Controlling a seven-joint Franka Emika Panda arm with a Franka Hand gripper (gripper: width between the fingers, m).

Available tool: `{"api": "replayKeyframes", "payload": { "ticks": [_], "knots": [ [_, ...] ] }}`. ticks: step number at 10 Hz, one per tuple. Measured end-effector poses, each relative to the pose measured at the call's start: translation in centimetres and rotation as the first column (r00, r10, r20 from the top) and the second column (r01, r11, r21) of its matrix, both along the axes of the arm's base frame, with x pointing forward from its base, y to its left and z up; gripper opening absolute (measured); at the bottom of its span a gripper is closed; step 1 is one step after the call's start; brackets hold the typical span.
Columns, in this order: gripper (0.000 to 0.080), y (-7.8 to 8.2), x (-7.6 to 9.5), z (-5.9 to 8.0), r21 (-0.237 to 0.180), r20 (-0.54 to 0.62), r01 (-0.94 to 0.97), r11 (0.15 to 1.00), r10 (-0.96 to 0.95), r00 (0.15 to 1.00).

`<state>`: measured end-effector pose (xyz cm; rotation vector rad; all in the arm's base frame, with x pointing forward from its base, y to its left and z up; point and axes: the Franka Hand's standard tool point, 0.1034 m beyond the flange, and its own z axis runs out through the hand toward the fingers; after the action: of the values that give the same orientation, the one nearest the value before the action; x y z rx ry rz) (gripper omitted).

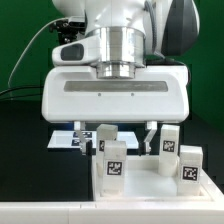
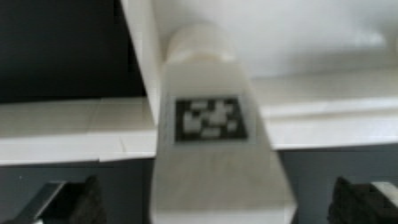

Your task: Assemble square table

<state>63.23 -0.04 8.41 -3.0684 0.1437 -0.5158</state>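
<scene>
Legs stand upright on the square tabletop [image 1: 135,182], which lies flat at the front of the black table [image 1: 20,150]. I count four: two at the exterior view's left [image 1: 112,158], one at the front right corner [image 1: 191,166], one behind it [image 1: 170,139]. My gripper [image 1: 125,131] hangs above the slab, jaws spread wide and closed on nothing. In the wrist view both fingertips [image 2: 68,200] sit well clear of the leg [image 2: 214,120] between them, with open gap on each side.

What worries me is the leg directly under me. If it is not seated fully in its corner socket, it could lean or topple once I lift away, and a fingertip brushing it on the way up would do the same. The wrist picture is blurred, so I cannot tell whether its foot is fully home.

Each leg's long axis runs vertically, rising from the slab toward my wrist, with its black-and-white tag facing the exterior camera. The slab itself has no long axis, being square and flat. Behind it the marker board [image 1: 66,139] lies on the table.
</scene>
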Motion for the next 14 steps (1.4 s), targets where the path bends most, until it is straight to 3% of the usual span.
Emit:
{"api": "replayKeyframes", "payload": {
  "ticks": [1, 3, 4, 6, 7, 8, 9, 10, 12, 14],
  "knots": [
    [0.0643, 0.5, 0.2, 0.2, 0.046, -0.116, 0.025, 0.999, -0.019, 0.993],
    [0.0648, 0.6, 0.5, 0.2, 0.08, -0.23, 0.027, 0.996, -0.008, 0.973],
    [0.0649, 0.2, 0.8, 0.3, 0.086, -0.252, 0.03, 0.996, -0.008, 0.968],
    [0.0649, -0.8, 0.8, -0.2, 0.061, -0.198, -0.004, 0.998, 0.016, 0.98],
    [0.0524, -0.7, 0.8, -0.2, 0.064, -0.202, 0.006, 0.998, 0.007, 0.979],
    [0.0524, -0.7, 0.8, -0.2, 0.065, -0.201, 0.014, 0.998, -0.001, 0.98],
    [0.0323, -0.7, 0.8, -0.3, 0.065, -0.202, 0.016, 0.998, -0.002, 0.979],
    [0.0284, -0.7, 0.8, -0.3, 0.068, -0.204, 0.047, 0.997, -0.033, 0.978],
    [0.0284, -0.7, 0.8, -0.3, 0.085, -0.215, 0.186, 0.979, -0.165, 0.963],
    [0.0284, -1.0, 0.8, -0.3, 0.104, -0.242, 0.475, 0.874, -0.441, 0.864]
  ]
}}
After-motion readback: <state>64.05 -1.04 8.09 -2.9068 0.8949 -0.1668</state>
